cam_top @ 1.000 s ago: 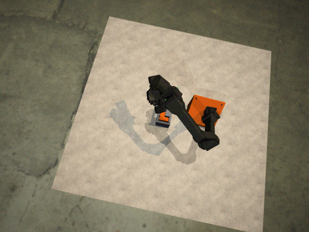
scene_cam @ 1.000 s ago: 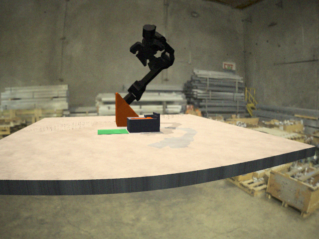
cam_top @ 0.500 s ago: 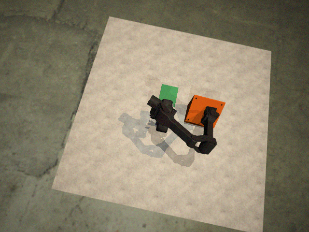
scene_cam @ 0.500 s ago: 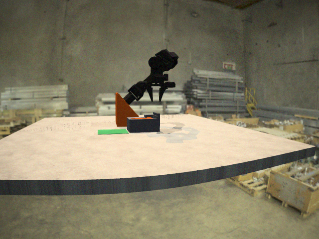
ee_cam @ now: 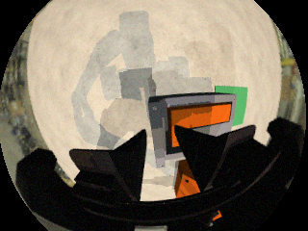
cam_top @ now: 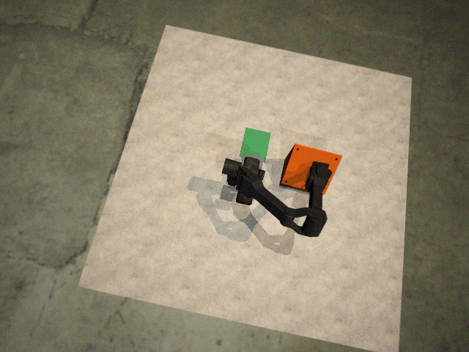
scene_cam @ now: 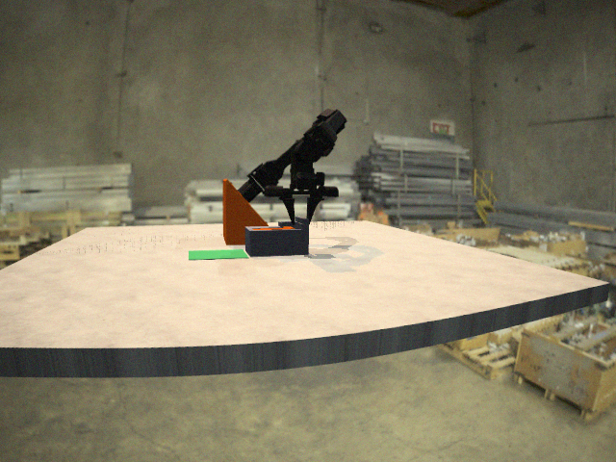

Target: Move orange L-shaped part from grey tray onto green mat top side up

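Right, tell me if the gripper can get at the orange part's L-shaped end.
Probably yes: the gripper hangs just above the grey tray, fingers partly closed on nothing, and nothing covers the orange part.

Seen from the side, the black arm (scene_cam: 298,154) reaches down from its orange wedge-shaped base (scene_cam: 238,214) and holds the gripper (scene_cam: 299,218) just above the right end of the dark grey tray (scene_cam: 275,243), its two fingers (scene_cam: 288,206) pointing down and part-way apart with nothing between them. A strip of the orange part (scene_cam: 269,228) shows along the tray's top. The green mat (scene_cam: 218,254) lies flat on the pale table (scene_cam: 149,308), touching the tray's left side.
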Robot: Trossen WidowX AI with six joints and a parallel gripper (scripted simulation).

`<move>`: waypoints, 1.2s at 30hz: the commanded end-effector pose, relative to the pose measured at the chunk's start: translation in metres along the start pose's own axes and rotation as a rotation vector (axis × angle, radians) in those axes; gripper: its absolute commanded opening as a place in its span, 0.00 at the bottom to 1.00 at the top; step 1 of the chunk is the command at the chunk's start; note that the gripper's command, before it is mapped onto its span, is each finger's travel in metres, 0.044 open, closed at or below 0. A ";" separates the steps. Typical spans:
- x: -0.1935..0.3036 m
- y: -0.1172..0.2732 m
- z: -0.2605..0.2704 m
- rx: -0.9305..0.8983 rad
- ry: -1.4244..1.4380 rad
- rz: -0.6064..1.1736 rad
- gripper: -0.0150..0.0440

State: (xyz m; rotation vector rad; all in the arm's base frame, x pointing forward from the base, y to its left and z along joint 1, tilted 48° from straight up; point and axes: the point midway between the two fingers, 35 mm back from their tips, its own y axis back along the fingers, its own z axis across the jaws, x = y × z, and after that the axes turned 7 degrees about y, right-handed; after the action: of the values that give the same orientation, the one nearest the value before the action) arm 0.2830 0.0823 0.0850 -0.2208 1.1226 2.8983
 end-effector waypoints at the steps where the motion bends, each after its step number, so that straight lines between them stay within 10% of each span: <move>1: 0.002 -0.005 0.001 -0.005 -0.006 0.003 0.56; 36: 0.002 -0.037 0.001 -0.007 -0.006 0.002 0.56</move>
State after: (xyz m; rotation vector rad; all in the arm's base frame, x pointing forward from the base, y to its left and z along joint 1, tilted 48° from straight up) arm 0.2855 0.1108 0.0644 -0.2343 1.1038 2.9029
